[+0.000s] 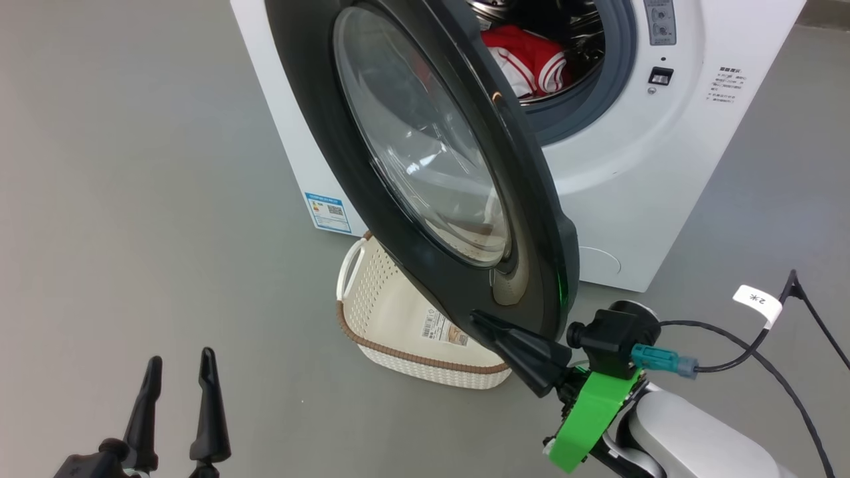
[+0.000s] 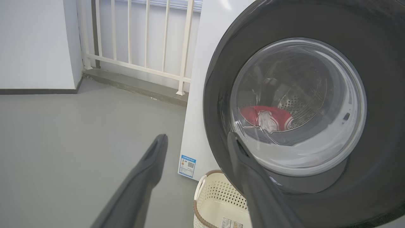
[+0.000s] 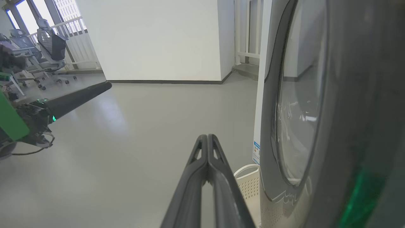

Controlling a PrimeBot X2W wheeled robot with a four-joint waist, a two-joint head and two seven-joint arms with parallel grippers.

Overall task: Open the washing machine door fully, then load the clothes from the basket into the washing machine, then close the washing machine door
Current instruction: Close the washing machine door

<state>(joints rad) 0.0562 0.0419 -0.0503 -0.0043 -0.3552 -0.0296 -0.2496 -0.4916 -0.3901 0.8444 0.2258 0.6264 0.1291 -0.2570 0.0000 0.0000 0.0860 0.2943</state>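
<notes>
Right hand (image 1: 477, 317), pinched tog & empty, at lower rim of round glossy black washing machine door (image 1: 425, 146); left hand (image 1: 181, 357) spread, idle. Best push rim, not glass, steadily til latched

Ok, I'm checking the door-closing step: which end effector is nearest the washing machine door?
The right end effector: shut, its tip at the lower edge of the round glossy black door. The left end effector is open, well apart.
</notes>
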